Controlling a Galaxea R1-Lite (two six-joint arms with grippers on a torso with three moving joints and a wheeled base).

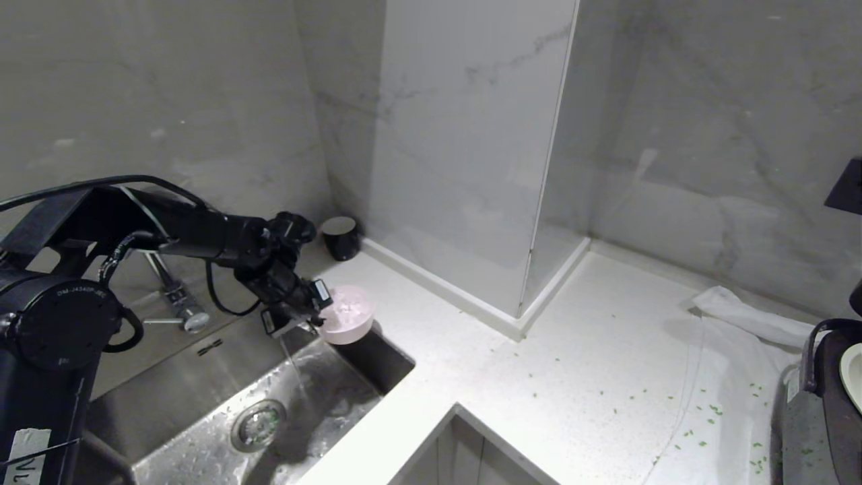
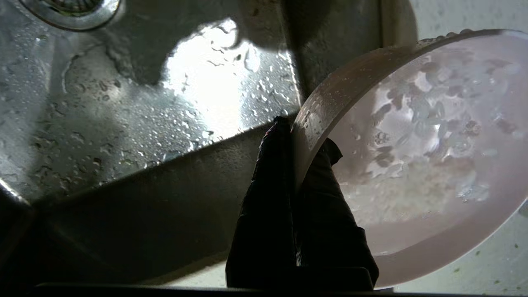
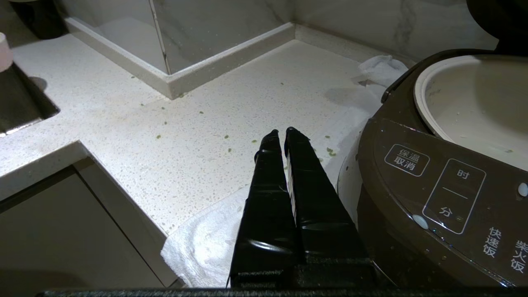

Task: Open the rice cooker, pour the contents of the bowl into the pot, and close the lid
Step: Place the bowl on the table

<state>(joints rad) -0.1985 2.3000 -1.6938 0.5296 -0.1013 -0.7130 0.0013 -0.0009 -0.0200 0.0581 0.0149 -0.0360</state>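
Left gripper (image 1: 306, 316) clamped on the rim of the pink bowl (image 1: 347, 313); bowl tilted over the back corner of the steel sink (image 1: 202, 404), at about 3 o'clock from the fingertips in the head view. A thin stream of water falls into the sink, toward the drain (image 1: 258, 424) at 7 o'clock.

Left wrist view only: one finger (image 2: 268, 198) outside the bowl wall, the other inside; wet rice grains and cloudy water inside the bowl.

Right wrist view only: right gripper (image 3: 281, 136) with fingers together, holding nothing, hanging above the speckled counter (image 3: 144, 123); rice cooker (image 3: 433, 198) at its 3 o'clock, cream pot (image 3: 474, 99) exposed. A white cloth (image 3: 198, 247) lies under the cooker.
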